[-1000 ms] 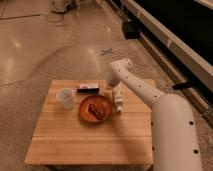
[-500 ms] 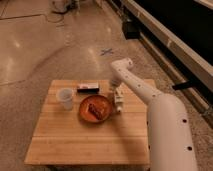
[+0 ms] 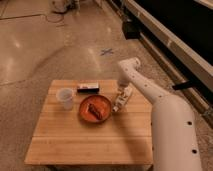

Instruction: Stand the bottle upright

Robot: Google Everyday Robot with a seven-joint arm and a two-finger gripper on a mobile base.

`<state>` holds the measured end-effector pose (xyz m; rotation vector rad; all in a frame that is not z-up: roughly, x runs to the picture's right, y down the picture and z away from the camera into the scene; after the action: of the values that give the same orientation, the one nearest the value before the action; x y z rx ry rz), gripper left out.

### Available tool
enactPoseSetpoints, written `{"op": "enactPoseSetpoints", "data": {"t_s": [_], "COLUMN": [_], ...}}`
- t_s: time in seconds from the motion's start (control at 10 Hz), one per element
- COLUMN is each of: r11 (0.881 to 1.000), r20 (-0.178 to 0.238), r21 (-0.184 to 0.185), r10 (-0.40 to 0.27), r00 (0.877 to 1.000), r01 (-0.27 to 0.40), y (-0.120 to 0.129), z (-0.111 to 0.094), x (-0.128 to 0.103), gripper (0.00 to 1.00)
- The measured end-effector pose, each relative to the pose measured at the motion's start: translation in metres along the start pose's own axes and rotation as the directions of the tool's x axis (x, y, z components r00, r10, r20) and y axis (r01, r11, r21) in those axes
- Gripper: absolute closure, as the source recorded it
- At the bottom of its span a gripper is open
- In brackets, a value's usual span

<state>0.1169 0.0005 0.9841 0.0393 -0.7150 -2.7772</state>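
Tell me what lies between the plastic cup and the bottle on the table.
The orange plate, holding reddish food, lies between the cup and the bottle in the camera view. The gripper is at the bottle's far end.

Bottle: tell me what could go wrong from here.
1. The bottle lies tilted right beside the plate, with the shut gripper at its upper end; it may slip and fall onto the plate.
2. The box sits nearby; a sideways swing could knock it.
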Motion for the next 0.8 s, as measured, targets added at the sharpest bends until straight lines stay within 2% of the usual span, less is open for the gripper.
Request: {"op": "enactPoseSetpoints", "data": {"t_s": [0.5, 0.8], "r11": [0.999, 0.999], "r20": [0.082, 0.122], "r21": [-0.002, 0.010], "r10": [0.045, 0.052], "r00": [0.996, 0.991], "r01": [-0.045, -0.053], "y": [-0.002, -0.011], "z": [-0.012, -0.021], "x": [-0.053, -0.073], "gripper": [1.00, 1.00]}}
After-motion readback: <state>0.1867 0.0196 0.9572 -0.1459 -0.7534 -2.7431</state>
